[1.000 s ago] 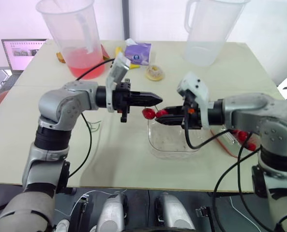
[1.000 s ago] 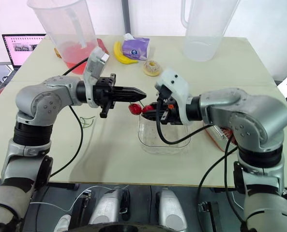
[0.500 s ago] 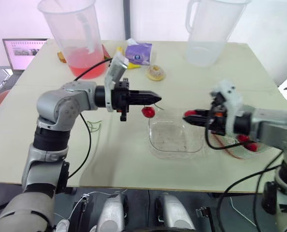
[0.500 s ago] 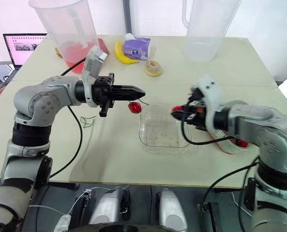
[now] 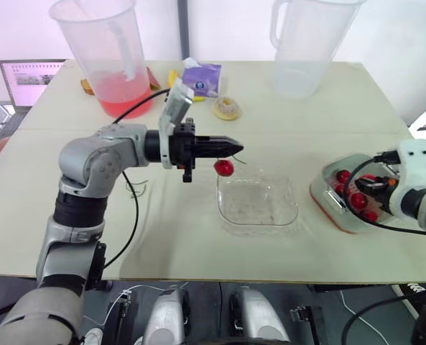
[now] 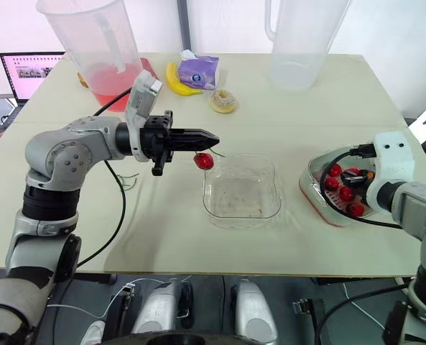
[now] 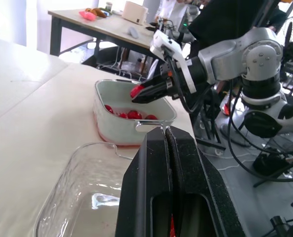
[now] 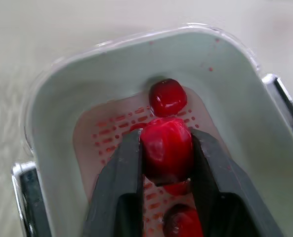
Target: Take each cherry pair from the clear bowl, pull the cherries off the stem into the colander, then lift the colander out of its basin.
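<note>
The hanging cherry (image 5: 224,167) dangles on its stem (image 5: 237,159) just under the left gripper (image 5: 235,149). In the head views that arm is bent at the elbow. Its forearm lies level across the table toward the robot's right, with the tip beside the far left corner of the clear bowl (image 5: 292,212). The fingers are pressed together on the stem. The right forearm comes in from the table's right edge, and the right gripper (image 6: 353,175) sits over the colander (image 5: 332,203) in its white basin (image 6: 309,195), among loose cherries (image 5: 356,200).

The left wrist view shows its own fingers (image 7: 153,163) closed with no gap. Past them it catches the right gripper side-on, carrying a held cherry (image 7: 136,91) above the basin's rim, a height the head views do not give.

The right wrist view shows that cherry clamped between both fingers (image 8: 121,168). It is directly over the colander's slotted red floor, with another cherry lying just beyond it.
</note>
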`<state>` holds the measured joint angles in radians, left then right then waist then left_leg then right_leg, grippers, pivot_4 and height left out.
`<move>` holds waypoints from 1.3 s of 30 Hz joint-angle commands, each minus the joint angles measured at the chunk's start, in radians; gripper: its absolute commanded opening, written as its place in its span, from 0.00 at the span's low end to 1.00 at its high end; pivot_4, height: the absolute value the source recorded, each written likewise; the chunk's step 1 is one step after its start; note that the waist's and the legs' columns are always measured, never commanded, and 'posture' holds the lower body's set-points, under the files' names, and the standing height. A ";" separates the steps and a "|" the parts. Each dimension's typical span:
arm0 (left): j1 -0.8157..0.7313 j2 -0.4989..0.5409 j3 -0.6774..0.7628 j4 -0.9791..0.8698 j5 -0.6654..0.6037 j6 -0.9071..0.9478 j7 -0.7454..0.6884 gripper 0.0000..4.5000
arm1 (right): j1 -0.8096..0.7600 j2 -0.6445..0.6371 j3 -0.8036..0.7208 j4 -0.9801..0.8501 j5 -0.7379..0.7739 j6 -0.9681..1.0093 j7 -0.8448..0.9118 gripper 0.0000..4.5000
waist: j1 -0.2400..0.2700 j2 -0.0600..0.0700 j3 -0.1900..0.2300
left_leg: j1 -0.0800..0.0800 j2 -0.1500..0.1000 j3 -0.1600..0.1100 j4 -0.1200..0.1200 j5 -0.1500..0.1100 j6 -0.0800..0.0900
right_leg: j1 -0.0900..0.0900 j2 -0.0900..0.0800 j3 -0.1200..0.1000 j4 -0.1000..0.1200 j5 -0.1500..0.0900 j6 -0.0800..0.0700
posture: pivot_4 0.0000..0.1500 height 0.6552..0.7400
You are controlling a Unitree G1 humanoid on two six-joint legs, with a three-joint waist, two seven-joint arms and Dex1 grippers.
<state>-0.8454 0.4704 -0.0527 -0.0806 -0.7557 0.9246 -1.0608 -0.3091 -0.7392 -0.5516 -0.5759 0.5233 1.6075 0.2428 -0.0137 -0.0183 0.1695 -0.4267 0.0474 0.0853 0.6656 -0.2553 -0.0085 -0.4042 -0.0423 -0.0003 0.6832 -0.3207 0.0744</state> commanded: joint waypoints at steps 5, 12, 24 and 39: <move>-0.012 0.002 0.021 -0.015 -0.013 -0.010 0.006 0.00 | -0.105 0.041 -0.097 -0.006 -0.011 0.007 -0.012 0.99 | 0.001 0.000 0.000 | 0.000 0.000 0.000 0.000 0.000 0.000 | 0.000 0.000 0.000 0.000 0.000 0.000 | 1.00 1.00; -0.015 -0.001 0.024 -0.010 -0.014 -0.010 0.012 0.00 | -0.247 0.042 -0.039 -0.081 0.238 0.007 0.144 0.99 | -0.001 0.000 0.000 | 0.000 0.000 0.000 0.000 0.000 0.000 | 0.000 0.000 0.000 0.000 0.000 0.000 | 1.00 1.00; -0.025 -0.010 0.020 -0.017 -0.033 -0.005 0.008 0.00 | -0.420 0.301 0.285 -0.064 0.463 -0.004 0.075 0.99 | -0.002 0.000 0.000 | 0.000 0.000 0.000 0.000 -0.001 0.001 | 0.000 -0.001 0.000 0.000 0.000 0.000 | 1.00 1.00; -0.022 -0.012 0.027 -0.026 -0.045 0.001 0.027 0.00 | -0.461 0.388 0.372 -0.010 0.430 -0.010 0.031 0.35 | -0.002 0.000 0.000 | -0.001 0.000 0.000 0.000 -0.001 0.001 | -0.001 -0.002 -0.001 0.000 0.000 0.000 | 1.00 1.00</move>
<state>-0.8501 0.4582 -0.0518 -0.0790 -0.7777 0.9275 -1.0370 -0.7602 -0.3524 -0.1677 -0.5764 0.9551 1.6054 0.2769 -0.0155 -0.0182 0.1698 -0.4275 0.0477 0.0851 0.6654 -0.2560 -0.0074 -0.4048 -0.0442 -0.0010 0.6833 -0.3207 0.0743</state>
